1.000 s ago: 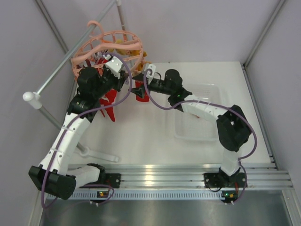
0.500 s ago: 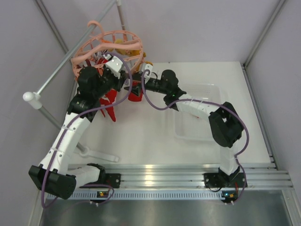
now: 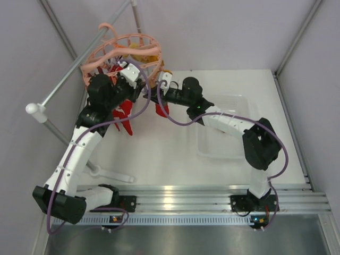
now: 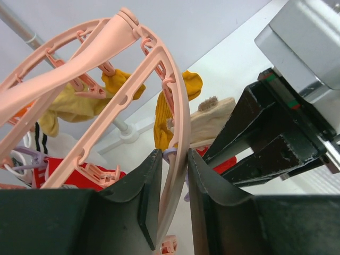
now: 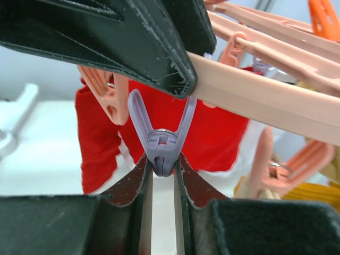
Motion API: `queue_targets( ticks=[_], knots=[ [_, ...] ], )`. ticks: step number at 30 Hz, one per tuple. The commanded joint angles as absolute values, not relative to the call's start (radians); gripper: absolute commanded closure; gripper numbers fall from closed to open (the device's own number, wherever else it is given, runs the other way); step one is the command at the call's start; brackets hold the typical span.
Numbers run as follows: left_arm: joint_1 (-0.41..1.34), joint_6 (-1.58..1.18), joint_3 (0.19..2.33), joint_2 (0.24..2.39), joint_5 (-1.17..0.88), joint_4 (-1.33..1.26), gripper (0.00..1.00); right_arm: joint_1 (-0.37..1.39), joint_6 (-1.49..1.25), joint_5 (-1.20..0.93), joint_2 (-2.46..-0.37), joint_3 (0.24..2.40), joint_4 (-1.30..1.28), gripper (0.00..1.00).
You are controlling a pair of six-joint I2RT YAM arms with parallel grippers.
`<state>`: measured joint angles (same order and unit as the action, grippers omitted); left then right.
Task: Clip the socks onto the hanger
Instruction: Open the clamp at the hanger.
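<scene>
We find the salmon-pink hanger [image 3: 94, 61] hanging at about 11 o'clock above the white surface [image 3: 159, 154], beside the grey rail [image 3: 64, 79], with both arms reaching up to its 5 o'clock side. The left gripper [image 4: 173, 164] has its jaws clamped on the hanger's outer hoop, which runs up between them. Just beyond it, at 3 o'clock in the left wrist view, stands the right gripper [image 5: 162, 162]. Its jaws are pressed together on a lilac clip peg [image 5: 162, 143] dangling under the hoop, whose two arms splay upward. Behind that peg we see a red sock [image 5: 218, 133], and a mustard-yellow sock [image 4: 172, 109] hangs from the hoop near a pale cream cuff [image 4: 212, 121]. A clear tray [image 3: 234, 151] sits on the surface at 3 o'clock.
</scene>
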<state>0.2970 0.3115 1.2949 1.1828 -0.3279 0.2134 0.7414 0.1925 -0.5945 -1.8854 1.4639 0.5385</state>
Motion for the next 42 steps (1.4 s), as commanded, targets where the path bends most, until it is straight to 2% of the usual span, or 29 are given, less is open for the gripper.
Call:
queue_targets(
  ticks=[1,5,10,22,27,32,42],
  knots=[
    [0.293,0.402,1.351,1.175,-0.363,0.225,0.68,0.735,0.309,-0.519,-1.769,1.486,0.425,1.00],
    [0.293,0.526,1.374,1.158,-0.461,0.271,0.63,0.732,0.396,-0.476,-1.712,1.502,0.310,1.00],
    [0.293,0.808,1.342,1.112,-0.570,0.336,0.59,0.730,0.504,-0.433,-1.661,1.503,0.187,1.00],
    [0.295,1.446,1.244,1.058,-0.796,0.423,0.60,0.727,0.618,-0.383,-1.603,1.514,0.077,1.00],
    [0.317,1.554,1.240,1.086,-0.749,0.400,0.55,0.727,0.621,-0.388,-1.605,1.537,0.052,1.00],
    [0.370,1.635,1.181,1.088,-0.666,0.264,0.53,0.727,0.606,-0.408,-1.605,1.551,0.028,1.00],
    [0.426,1.704,1.172,1.147,-0.483,0.215,0.60,0.727,0.594,-0.408,-1.601,1.565,0.009,1.00]
  ],
)
